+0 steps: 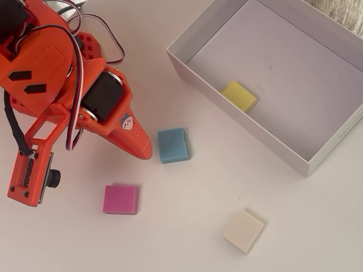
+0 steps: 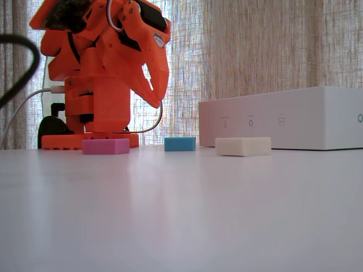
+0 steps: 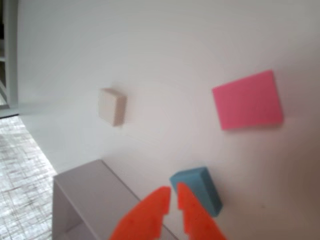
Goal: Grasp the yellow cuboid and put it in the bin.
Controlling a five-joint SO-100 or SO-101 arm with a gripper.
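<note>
The yellow cuboid (image 1: 239, 96) lies flat on the floor of the bin (image 1: 266, 136), close to its near wall, in the overhead view. It is hidden in the fixed and wrist views. The bin shows as a white box at the right of the fixed view (image 2: 283, 116) and as a grey corner at the bottom left of the wrist view (image 3: 80, 200). My orange gripper (image 1: 144, 150) is shut and empty, outside the bin and raised above the table (image 2: 157, 102). Its tips (image 3: 172, 192) hang just left of a blue block.
A blue block (image 1: 173, 145) lies beside the gripper tip. A pink block (image 1: 120, 199) lies below the arm in the overhead view. A cream-white block (image 1: 243, 230) lies in front of the bin. The arm's base (image 2: 85, 140) stands at the left.
</note>
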